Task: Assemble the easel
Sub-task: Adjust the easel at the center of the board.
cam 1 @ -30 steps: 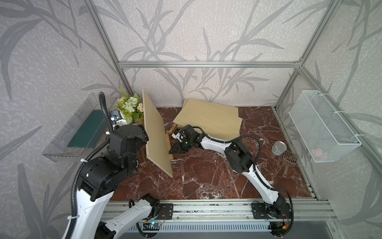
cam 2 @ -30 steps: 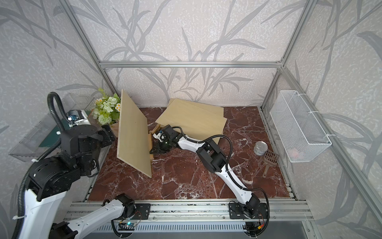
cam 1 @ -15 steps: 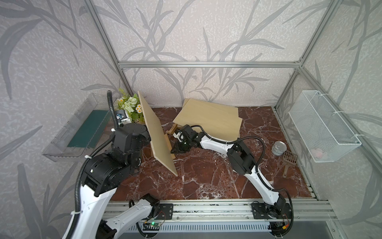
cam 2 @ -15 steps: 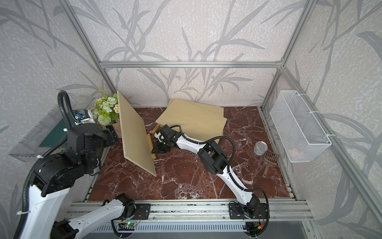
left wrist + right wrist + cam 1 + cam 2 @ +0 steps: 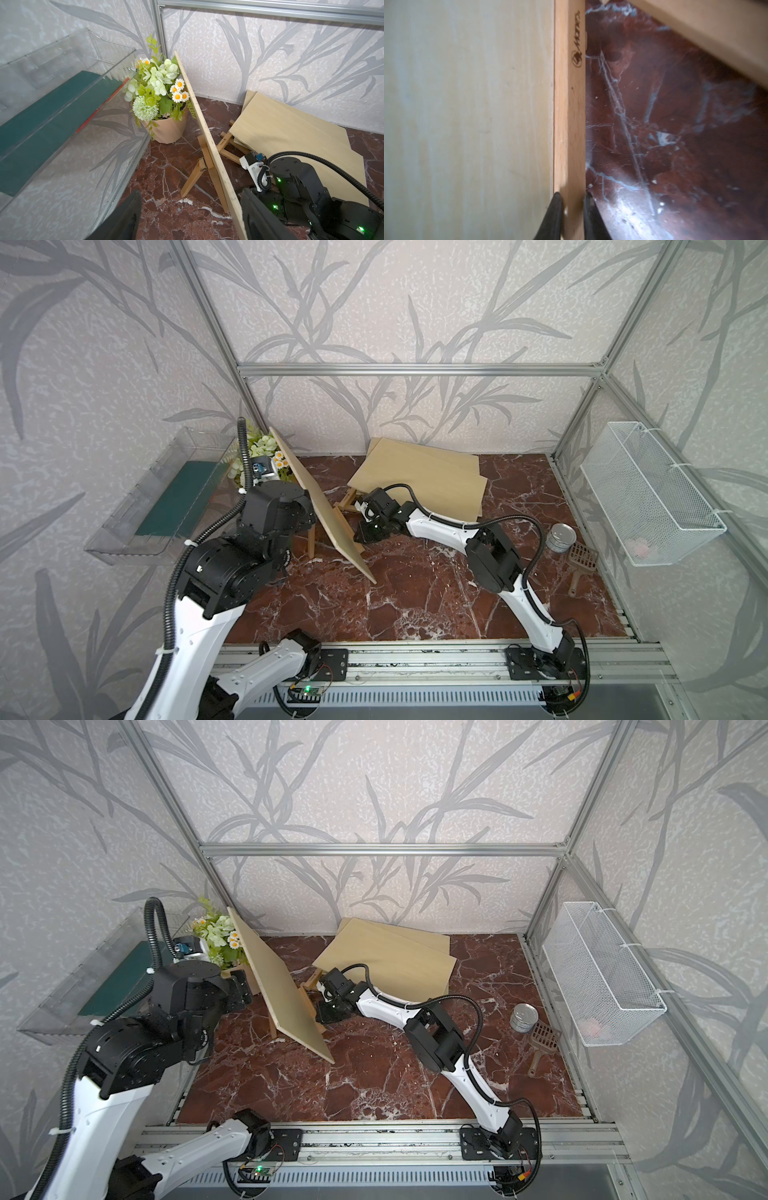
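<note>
The wooden easel (image 5: 311,540) (image 5: 273,1026) stands at the back left on thin legs (image 5: 215,182). A pale board (image 5: 320,506) (image 5: 282,986) (image 5: 207,133) leans tilted on its front. My right gripper (image 5: 362,534) (image 5: 326,1013) (image 5: 573,216) reaches in low from the right and is shut on an easel bar (image 5: 570,124) that bears a burnt-in logo; the board (image 5: 467,104) lies right against that bar. My left gripper (image 5: 241,992) (image 5: 189,218) hangs open behind the board. One of its fingers (image 5: 255,216) sits close to the board's edge and nothing is gripped.
Two flat boards (image 5: 419,481) lie stacked at the back middle, over more wooden bars (image 5: 227,145). A flower pot (image 5: 266,452) (image 5: 166,128) and a clear bin (image 5: 166,497) stand at the left. A tin (image 5: 561,537), a scoop (image 5: 582,560) and a wire basket (image 5: 648,493) are at the right.
The board has tipped further over, its top going left and its low corner sliding back and right. My left arm rose toward the back. The right jaws closed tighter on the bar.
</note>
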Available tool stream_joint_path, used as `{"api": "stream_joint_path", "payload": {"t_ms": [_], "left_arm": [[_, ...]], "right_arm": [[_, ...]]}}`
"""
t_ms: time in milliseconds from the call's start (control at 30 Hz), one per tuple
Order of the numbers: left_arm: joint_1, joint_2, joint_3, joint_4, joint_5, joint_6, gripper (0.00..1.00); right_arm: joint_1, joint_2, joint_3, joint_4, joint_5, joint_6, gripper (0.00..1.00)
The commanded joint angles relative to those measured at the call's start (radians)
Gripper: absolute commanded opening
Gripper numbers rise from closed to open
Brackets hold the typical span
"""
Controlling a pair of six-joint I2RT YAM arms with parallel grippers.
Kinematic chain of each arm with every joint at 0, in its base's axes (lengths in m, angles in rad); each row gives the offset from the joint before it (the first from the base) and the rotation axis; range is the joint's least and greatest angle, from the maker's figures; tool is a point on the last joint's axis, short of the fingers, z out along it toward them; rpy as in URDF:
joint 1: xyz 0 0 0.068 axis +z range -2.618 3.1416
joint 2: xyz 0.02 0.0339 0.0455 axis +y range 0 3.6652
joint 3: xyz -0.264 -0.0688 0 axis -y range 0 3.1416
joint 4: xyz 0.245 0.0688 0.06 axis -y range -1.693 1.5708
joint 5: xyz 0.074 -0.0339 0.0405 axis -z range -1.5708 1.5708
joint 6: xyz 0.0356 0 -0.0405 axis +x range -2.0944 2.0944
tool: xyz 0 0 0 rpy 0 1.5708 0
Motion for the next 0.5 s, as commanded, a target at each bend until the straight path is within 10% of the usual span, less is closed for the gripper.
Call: {"api": "stream_joint_path", "payload": {"t_ms": [0,467], "left_arm": [[0.008,0.007,-0.009,-0.038,0.058,-0.015,0.76],[0.034,0.011,-0.042,-0.022,0.130,-0.004,0.76]], "right_arm": [[-0.015,0.005,-0.051,-0.139,0.165,-0.015,0.09],[-0.004,-0.007,-0.076,-0.140,0.248,-0.017,0.09]]}}
